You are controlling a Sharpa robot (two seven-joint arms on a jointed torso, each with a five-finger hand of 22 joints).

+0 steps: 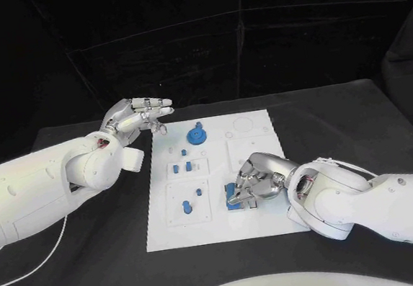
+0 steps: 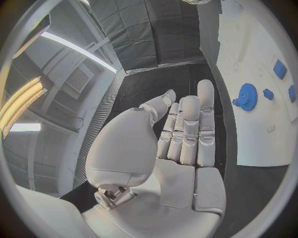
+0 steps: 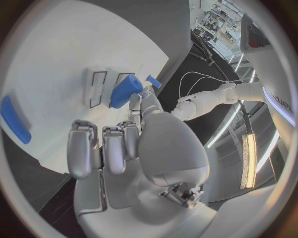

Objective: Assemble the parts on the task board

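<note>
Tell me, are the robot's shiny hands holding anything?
The left hand holds nothing; its fingers are spread beside the white task board. The right hand touches a small blue block at one end, but whether it grips it cannot be told.

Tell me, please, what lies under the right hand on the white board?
Under the right hand, a blue block sits on the board, with the fingers at it. The hand covers part of the block, so a grip cannot be confirmed.

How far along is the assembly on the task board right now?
Early to midway, it seems. A blue gear already sits at the far end of the task board. The right hand is working a blue part at the board's near side. Small blue pieces look untouched; the left hand hangs open off the board.
</note>
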